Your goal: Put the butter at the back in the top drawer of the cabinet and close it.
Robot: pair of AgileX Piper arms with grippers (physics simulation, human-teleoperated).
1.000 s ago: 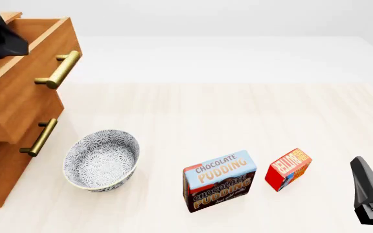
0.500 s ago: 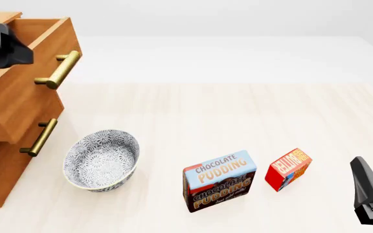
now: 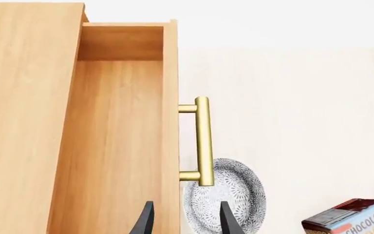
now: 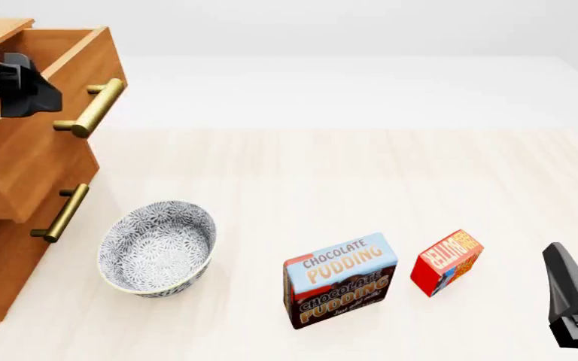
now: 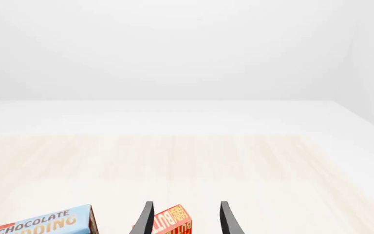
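The top drawer (image 3: 119, 141) (pulled out, upper left) holds nothing; bowl (image 4: 157, 247) likewise. Both grippers' fingers (image 3: 223, 219) apart.

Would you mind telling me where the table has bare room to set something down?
The widest bare stretch lies behind the pudding box and the butter, running to the table's far edge. The top drawer is open with bare floor. It is crowded near the front: bowl, pudding box, butter.
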